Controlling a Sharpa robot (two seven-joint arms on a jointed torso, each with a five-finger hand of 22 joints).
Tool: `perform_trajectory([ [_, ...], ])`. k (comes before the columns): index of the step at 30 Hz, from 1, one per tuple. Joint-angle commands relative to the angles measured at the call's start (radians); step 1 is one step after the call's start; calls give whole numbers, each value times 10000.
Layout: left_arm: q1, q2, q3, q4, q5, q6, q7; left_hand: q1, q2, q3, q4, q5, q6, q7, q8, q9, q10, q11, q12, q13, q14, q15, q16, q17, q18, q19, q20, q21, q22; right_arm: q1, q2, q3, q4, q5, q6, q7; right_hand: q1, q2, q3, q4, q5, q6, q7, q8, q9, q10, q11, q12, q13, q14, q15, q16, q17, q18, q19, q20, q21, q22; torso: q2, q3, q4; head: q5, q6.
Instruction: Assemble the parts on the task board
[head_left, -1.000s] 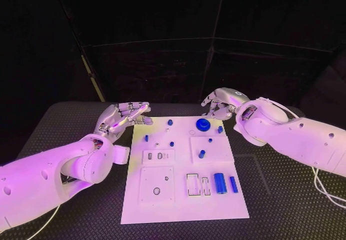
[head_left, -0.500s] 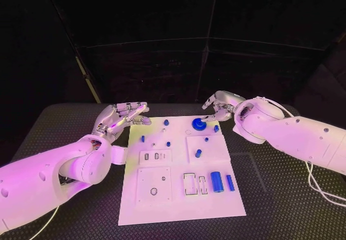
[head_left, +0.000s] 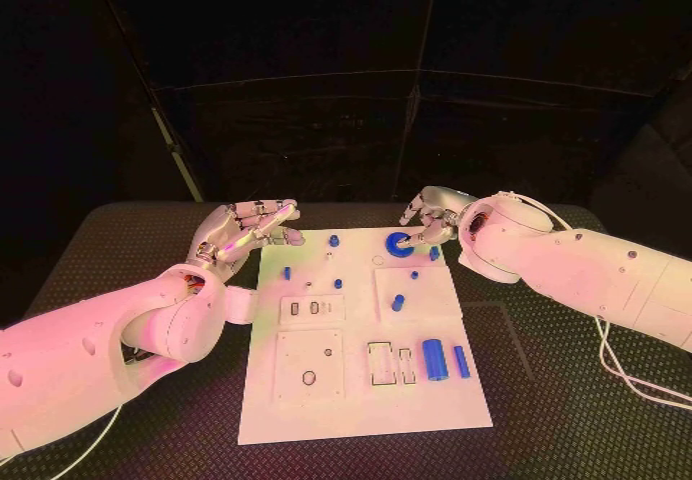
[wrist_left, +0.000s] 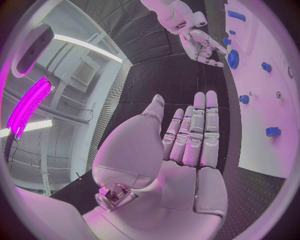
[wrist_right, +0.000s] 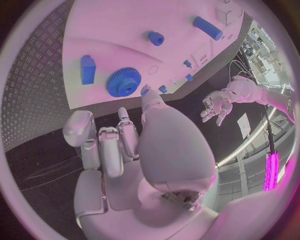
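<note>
Task board (head_left: 368, 400): flat white rectangular plate, centred on the black ribbed surface (head_left: 562, 400), long axis running 6 to 12 o'clock. Nearest section carries a square panel with an oval opening at 7 o'clock and rectangular slots beside two blue cylinders (head_left: 434, 359) lying flat at 5 o'clock. Mid-board: small blue pegs (head_left: 398, 302) standing or lying, exact seating cannot be told. Far end: blue toothed gear (head_left: 398, 241) at 1 o'clock, lying on the board. Right hand (head_left: 427, 222), silver and jointed, is poised just beyond the gear, fingers curled downward beside it; contact cannot be told, nothing visibly held. Left hand (head_left: 248, 228) hovers off the board's far corner at 11 o'clock, fingers extended, apart, empty.
</note>
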Motion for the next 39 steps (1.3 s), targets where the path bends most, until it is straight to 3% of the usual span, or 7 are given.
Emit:
perform_trajectory([
  [1, 11, 15, 10, 1, -43, 112, 48, 12, 82, -16, -73, 39, 76, 12, -72, -3, 7, -11, -48, -3, -23, 53, -54, 24, 32, -20, 14, -7, -16, 13, 3, 6, -22, -29, 484, -223, 92, 2, 3, 82, 36, 49, -27, 65, 16, 95, -22, 68, 139, 878, 91, 53, 1828, -85, 83, 18, 49, 48, -13, 11, -16, -7, -13],
  [16, 10, 43, 11, -24, -43, 74, 68, 17, 81, -19, -83, 39, 70, 25, -84, -5, -4, -9, -57, -6, -24, 52, -64, 32, 33, -23, 13, -9, -18, -25, 135, 3, -165, -223, 668, -234, 250, 201, 59, -13, 69, 223, -74, 247, 33, 160, -61, 219, 338, 890, 64, 78, 1892, -97, 107, 0, 100, 131, 0, 11, 7, -15, -46],
  [27, 9, 37, 11, -30, -43, 71, 74, 24, 82, -18, -91, 39, 68, 28, -91, -7, -10, -8, -62, -8, -24, 52, -71, 37, 33, -25, 14, -9, -19, -59, 213, 2, -210, -354, 672, -164, 319, 264, 80, -99, 71, 295, -93, 309, 36, 208, -77, 289, 437, 894, 51, 87, 1918, -102, 117, -11, 120, 164, -9, 19, -12, 25, -86],
  [39, 9, 30, 11, -45, -43, 86, 58, 24, 82, -18, -91, 39, 68, 28, -91, -7, -10, -8, -62, -8, -24, 52, -71, 37, 33, -25, 14, -9, -19, -119, 316, 1, -221, -1553, 501, -207, 363, 324, 89, -195, 93, 382, -114, 378, 39, 360, -95, 466, 681, 911, 36, 115, 2000, -124, 175, -25, 184, 291, -2, 31, -4, 29, -105],
])
